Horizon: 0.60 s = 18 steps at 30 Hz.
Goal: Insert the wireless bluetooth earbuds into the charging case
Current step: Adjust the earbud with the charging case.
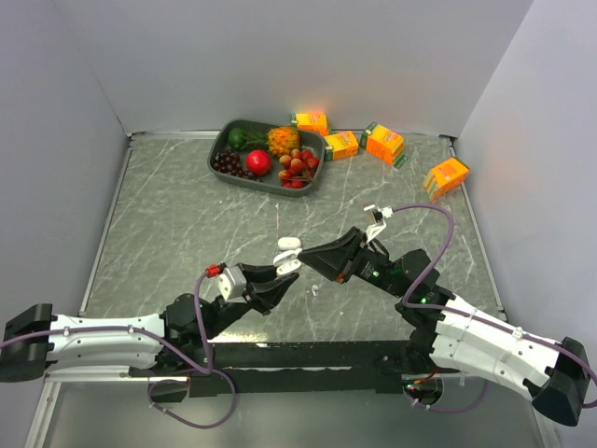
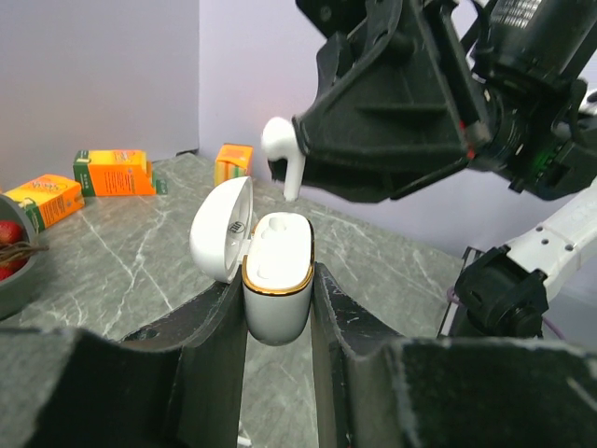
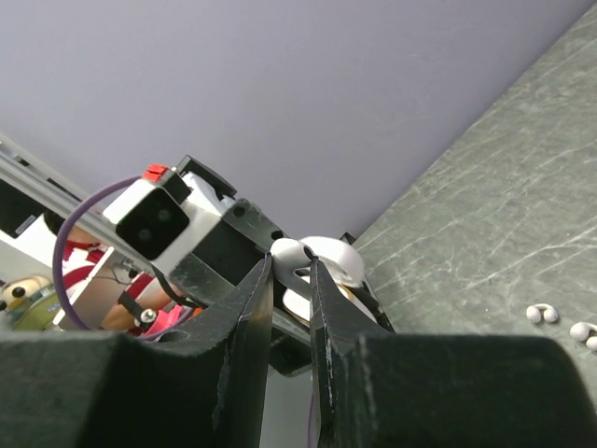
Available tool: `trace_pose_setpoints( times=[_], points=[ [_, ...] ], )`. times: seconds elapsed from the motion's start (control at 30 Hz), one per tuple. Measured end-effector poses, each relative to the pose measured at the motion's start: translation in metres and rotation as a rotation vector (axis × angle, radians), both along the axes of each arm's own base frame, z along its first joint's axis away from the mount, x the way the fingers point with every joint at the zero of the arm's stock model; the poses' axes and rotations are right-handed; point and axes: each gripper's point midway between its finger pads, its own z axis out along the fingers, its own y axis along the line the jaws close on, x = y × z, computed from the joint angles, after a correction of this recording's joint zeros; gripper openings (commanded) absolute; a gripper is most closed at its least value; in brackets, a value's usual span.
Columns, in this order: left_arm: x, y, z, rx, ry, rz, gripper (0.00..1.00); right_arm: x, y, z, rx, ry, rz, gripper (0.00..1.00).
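My left tool [image 1: 285, 271] is clamped on the charging case [image 2: 277, 285], which stands upright between the fingers with its lid [image 2: 222, 229] hinged open to the left. My right tool [image 3: 290, 276] is clamped on a stemmed earbud [image 2: 283, 149], stem pointing down, just above the case opening. Loose earbuds [image 3: 535, 315] lie on the tabletop [image 3: 485, 224], well apart from both tools.

Overhead camera looks down; both close wrist cameras apparently share the case [image 2: 277, 289].

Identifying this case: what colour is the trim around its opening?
Gold, on the white case; clearest in the left wrist view.
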Motion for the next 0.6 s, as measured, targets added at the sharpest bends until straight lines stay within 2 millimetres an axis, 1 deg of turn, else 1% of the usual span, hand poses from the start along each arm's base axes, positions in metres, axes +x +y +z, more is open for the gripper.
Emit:
trace_pose_setpoints(
  times=[0.17,0.6],
  points=[
    [0.0002,-0.0009,0.0087,-0.021,-0.006,0.001,0.01,0.0001,0.0,-0.0001,0.001,0.001,0.0,0.0],
    [0.0021,-0.0091,0.008,-0.013,-0.005,0.002,0.01,0.0011,-0.0001,-0.0029,-0.001,0.012,-0.004,0.0]
  ],
)
